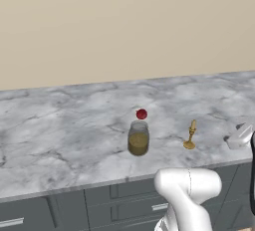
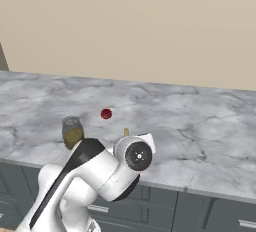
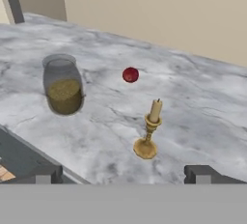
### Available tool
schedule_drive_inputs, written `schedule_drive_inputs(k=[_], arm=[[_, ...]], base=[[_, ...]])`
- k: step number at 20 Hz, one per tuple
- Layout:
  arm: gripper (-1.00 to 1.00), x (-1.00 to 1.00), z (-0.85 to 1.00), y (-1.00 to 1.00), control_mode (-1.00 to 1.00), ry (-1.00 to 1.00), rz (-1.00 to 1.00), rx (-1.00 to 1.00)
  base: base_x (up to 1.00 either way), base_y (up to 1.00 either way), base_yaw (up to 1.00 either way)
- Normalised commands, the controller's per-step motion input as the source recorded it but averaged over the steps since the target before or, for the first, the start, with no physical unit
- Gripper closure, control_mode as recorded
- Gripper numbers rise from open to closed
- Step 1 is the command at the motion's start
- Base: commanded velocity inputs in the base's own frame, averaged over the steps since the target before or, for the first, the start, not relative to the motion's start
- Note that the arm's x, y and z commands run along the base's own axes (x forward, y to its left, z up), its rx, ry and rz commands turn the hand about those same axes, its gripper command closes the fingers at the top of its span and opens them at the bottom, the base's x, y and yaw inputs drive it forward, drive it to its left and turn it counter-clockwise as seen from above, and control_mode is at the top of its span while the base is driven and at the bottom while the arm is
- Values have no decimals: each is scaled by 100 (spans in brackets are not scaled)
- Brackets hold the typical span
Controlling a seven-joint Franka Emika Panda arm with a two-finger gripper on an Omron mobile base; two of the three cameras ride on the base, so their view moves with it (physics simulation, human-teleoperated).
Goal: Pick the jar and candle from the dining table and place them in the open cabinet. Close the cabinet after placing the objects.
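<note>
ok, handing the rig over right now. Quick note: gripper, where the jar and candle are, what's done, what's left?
Gripper: open, holding nothing, off the dining table's front edge, pointed at the candle.
Jar: upright on the table near the front edge, a small red ball behind it.
Candle: upright in its holder, beside the jar, apart from it.
Done: nothing picked.
Left: carry both to the cabinet, then close it.

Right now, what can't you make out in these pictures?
- Candle: right base view, the arm covers all but its tip.
- Claw: hand view, just two fingertips above the bottom band; open.
- Table: its ends run off the edges in both base views.
</note>
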Motion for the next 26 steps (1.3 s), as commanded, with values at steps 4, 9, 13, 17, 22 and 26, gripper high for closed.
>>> schedule_drive_inputs(k=[4, 9, 13, 17, 22, 26], arm=[[-100, 21, -24, -10, -100, -1, 4, 2], [-100, 35, -30, -3, -100, 0, 4, 0], [-100, 49, -31, -4, -100, 0, 7, 0], [-100, 48, -34, -7, -100, 2, 6, 0], [-100, 42, -30, -12, -100, 1, 3, 0], [-100, 41, -23, -13, -100, 0, 2, 1]], base=[[0, 0, 0], [0, 0, 0], [0, 0, 0], [0, 0, 0], [0, 0, 0], [0, 0, 0]])
